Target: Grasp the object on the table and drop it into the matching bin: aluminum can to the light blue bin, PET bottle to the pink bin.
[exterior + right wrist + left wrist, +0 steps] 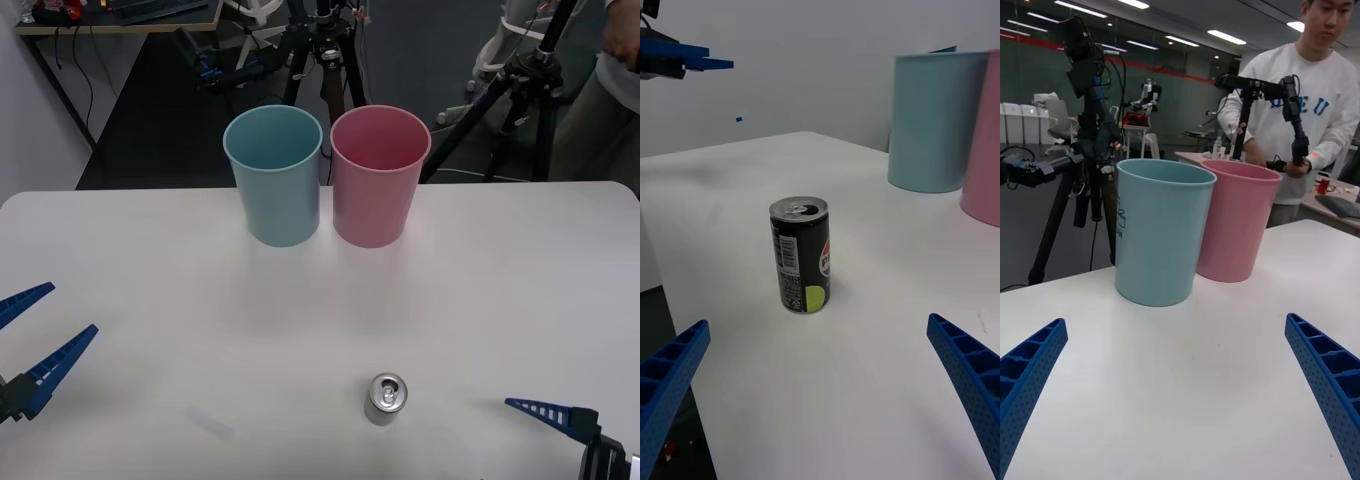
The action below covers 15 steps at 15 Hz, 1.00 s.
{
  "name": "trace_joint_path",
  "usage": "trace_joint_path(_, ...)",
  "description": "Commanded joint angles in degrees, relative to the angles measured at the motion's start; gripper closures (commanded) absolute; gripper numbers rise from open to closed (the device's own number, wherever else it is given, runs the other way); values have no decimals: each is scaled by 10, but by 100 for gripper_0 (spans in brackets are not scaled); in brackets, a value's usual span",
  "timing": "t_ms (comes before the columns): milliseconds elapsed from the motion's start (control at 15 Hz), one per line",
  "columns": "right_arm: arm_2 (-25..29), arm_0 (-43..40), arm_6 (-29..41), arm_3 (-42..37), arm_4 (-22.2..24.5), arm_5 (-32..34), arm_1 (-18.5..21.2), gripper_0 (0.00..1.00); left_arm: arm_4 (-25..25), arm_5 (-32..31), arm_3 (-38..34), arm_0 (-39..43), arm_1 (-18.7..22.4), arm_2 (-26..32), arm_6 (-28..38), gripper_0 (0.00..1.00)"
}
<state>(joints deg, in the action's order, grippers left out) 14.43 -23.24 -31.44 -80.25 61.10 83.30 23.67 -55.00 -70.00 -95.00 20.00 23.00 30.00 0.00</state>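
Just ahead of the right pincer (pixel 820 397), between its two spread blue fingers (pixel 966 375), the aluminum can (pixel 800 255) stands upright on the white counter (pixel 480 290), untouched and apart from both tips. We see the pincer released, its fingers wide at either side of the wrist view and well clear of the can's dark printed wall. In the front view the can (pixel 386 397) sits near the counter's front edge, off to the inner side of the right pincer (pixel 560 420), and far short of the two bins at the back.

We judge the step in hand to be the approach, already under way, with the grasp still to come. To do it well we would keep the fingers level, bring them forward until the can is centred between them, and close on the middle of its side rather than near the shiny top, so it does not tip or skid on the smooth surface.

Beyond the can, the light blue bin (pixel 274 175) stands touching or just beside the pink bin (pixel 379 175); we cannot tell which. With the rims so near, we reckon the drop must be made squarely over the blue one.

The left pincer (pixel 30 335) waits released at the counter's far left side, facing the bins.
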Motion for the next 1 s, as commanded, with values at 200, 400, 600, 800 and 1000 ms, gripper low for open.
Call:
trace_joint_path(200, 4, 24, -1, 0, 45, -37, -52, 0, 0, 0, 0, 0, 0, 0, 0, 0)
trace_joint_path(400, 4, 43, -1, 0, 82, -49, -86, 0, 0, 0, 0, 0, 0, 0, 0, 0)
trace_joint_path(600, 2, 52, 1, 0, 111, -50, -110, 0, 0, 0, 0, 0, 0, 0, 0, 0)
trace_joint_path(800, -13, 56, -3, 0, 122, -59, -121, 0, 0, 0, 0, 0, 0, 0, 0, 0)
trace_joint_path(1000, -37, 57, -7, 0, 123, -75, -122, 0, 0, 0, 0, 0, 0, 0, 0, 0)
